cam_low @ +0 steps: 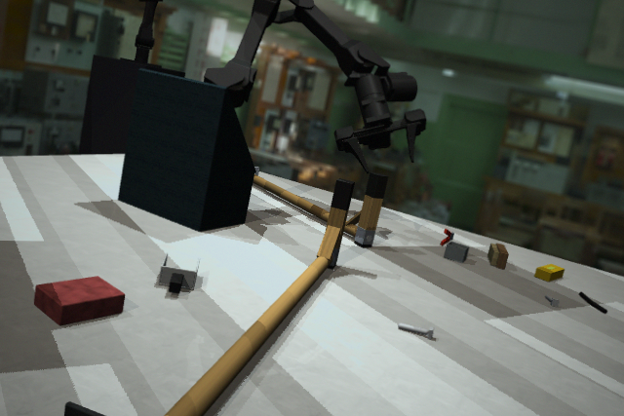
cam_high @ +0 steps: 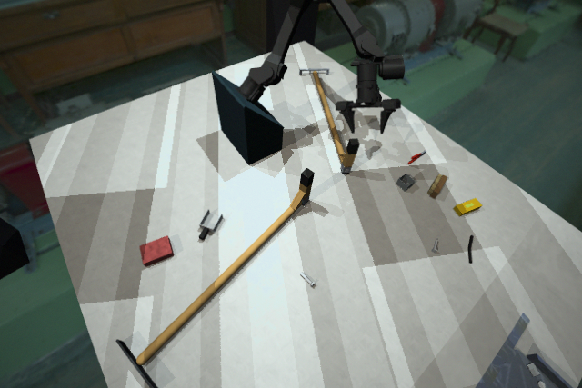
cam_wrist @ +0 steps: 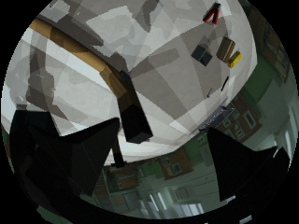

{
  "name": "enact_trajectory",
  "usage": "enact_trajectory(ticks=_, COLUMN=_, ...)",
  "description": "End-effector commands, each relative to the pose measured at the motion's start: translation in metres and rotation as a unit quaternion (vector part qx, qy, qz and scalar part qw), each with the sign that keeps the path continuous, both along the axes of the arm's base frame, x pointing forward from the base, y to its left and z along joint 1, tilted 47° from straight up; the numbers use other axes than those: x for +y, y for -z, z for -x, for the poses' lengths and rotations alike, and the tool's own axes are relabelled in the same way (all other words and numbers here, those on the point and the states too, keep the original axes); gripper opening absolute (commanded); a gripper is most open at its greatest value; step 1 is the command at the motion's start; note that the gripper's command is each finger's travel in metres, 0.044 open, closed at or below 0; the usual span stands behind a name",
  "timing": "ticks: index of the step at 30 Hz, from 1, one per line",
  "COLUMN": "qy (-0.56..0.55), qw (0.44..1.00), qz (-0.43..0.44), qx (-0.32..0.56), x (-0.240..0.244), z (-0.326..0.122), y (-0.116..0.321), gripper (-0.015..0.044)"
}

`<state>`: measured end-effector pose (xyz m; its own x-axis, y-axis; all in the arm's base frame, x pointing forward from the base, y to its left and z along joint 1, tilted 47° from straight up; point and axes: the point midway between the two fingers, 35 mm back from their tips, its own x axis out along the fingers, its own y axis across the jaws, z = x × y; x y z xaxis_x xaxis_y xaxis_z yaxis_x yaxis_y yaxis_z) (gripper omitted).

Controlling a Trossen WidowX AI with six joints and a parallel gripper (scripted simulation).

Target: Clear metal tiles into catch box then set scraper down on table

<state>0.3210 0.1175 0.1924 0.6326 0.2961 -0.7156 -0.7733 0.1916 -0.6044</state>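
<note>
Two wooden-shafted scrapers lie on the table. The long scraper (cam_high: 225, 275) (cam_low: 261, 325) runs from its dark blade at the near left edge to its upright black-tipped handle (cam_high: 306, 179) (cam_low: 342, 196) mid-table. A shorter scraper (cam_high: 328, 115) lies behind it, with its upright handle (cam_high: 352, 144) (cam_low: 375, 184) (cam_wrist: 136, 121). My gripper (cam_high: 366, 123) (cam_low: 388, 160) (cam_wrist: 166, 127) is open and empty. It hangs just above and slightly beyond the shorter scraper's handle. The steel bench plate (cam_high: 515, 351) shows only as a bluish corner at the lower right, with a pale tile (cam_high: 531, 368) on it.
A dark wedge block (cam_high: 244, 121) (cam_low: 186, 149) stands by the arm's base. A red block (cam_high: 156, 250), a small forked tool (cam_high: 210, 223), a red clip (cam_high: 416, 156), a grey cube (cam_high: 405, 182), a brown block (cam_high: 437, 185), a yellow block (cam_high: 466, 206) and a black rod (cam_high: 470, 248) lie scattered.
</note>
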Motion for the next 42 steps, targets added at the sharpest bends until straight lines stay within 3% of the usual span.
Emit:
enact_trajectory(ticks=1, qy=0.033, qw=0.999, qz=-0.015, qx=0.018, x=-0.014, z=-0.006, y=0.009, gripper=0.0440)
enact_trajectory(ticks=42, qy=0.328, qw=0.928, qz=-0.157, qx=0.084, x=-0.154, z=-0.025, y=0.045, gripper=0.0440)
